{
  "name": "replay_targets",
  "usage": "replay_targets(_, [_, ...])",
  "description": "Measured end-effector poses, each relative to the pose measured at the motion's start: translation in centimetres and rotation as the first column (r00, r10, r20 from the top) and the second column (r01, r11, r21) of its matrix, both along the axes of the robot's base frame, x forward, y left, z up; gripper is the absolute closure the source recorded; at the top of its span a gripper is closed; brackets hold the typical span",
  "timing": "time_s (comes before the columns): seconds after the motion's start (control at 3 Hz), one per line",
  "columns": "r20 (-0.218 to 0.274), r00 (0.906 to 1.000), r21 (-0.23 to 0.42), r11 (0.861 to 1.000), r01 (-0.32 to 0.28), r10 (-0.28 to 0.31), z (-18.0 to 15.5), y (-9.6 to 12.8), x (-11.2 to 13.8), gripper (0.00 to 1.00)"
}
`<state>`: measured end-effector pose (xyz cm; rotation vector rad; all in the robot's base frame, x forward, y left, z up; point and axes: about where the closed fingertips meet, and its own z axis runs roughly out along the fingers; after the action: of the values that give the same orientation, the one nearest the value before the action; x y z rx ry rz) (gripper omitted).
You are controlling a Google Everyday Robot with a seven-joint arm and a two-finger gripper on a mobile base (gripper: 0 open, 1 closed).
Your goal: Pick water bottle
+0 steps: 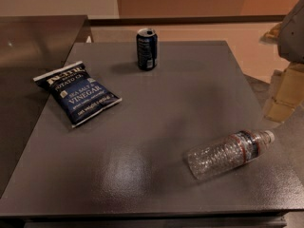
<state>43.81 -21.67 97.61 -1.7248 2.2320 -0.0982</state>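
The water bottle (225, 153) is clear ribbed plastic with a dark, red-edged label band near the neck and a whitish cap. It lies on its side at the front right of the dark grey table (166, 99), cap pointing right and slightly away. My gripper (285, 96) shows as beige parts at the right edge of the camera view, beside the table and above and to the right of the bottle's cap. It is apart from the bottle and holds nothing that I can see.
A dark blue soda can (146, 49) stands upright at the table's back centre. A blue bag of salt and vinegar chips (76, 93) lies flat at the left. A grey arm part (294, 30) hangs at the upper right. A second dark surface (33, 42) adjoins the table's left.
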Motion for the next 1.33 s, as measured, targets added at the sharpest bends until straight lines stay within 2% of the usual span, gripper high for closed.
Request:
replay_targets(0.33, [0.000,1.0000,0.000,1.000,0.000,0.000,0.0,0.0,0.0,0.00])
replay_targets(0.67, [-0.017,0.9988,-0.019,0.999,-0.046,0.046,-0.4,-0.2,-0.7,0.00])
replay_targets(1.0, [-0.034,0.9909,-0.034,0.991,-0.131,0.130,-1.1,-0.2,-2.3,0.00])
replay_targets(1.33, [-0.062,0.9708,-0.030,0.972,-0.234,0.232,-3.5,0.2,-4.4,0.00])
